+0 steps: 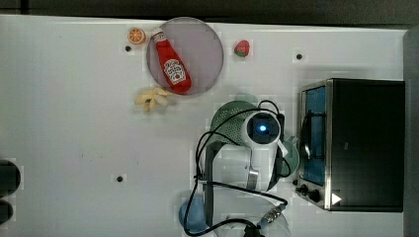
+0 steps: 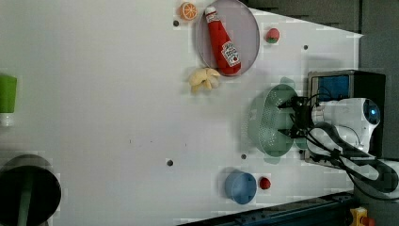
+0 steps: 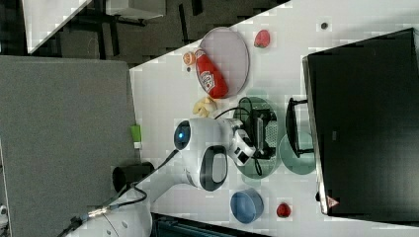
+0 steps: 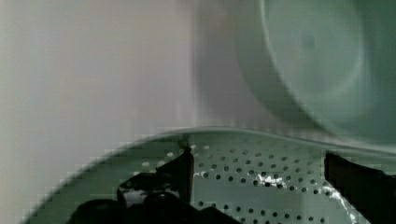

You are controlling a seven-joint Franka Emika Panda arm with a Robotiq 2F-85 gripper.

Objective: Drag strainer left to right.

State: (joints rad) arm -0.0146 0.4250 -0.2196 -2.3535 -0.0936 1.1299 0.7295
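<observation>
The strainer [image 2: 268, 125] is a pale mint-green oval colander with a dotted bottom, lying on the white table just in front of the toaster oven. It also shows under the arm in the top view [image 1: 230, 118] and in the right view [image 3: 269, 131]. My gripper [image 2: 288, 120] is open, and both dark fingers reach down into the strainer's bowl on the side nearest the oven. In the wrist view the gripper [image 4: 258, 157] hangs over the holed bottom of the strainer [image 4: 289, 186], close to its rim, with nothing between the fingers.
A round mint-green mug [image 4: 317, 60] stands right beside the strainer, between it and the black toaster oven [image 1: 360, 143]. A grey plate [image 1: 202, 44] carries a ketchup bottle [image 1: 173, 66]. A blue bowl [image 2: 240, 187] and several small toy foods lie around.
</observation>
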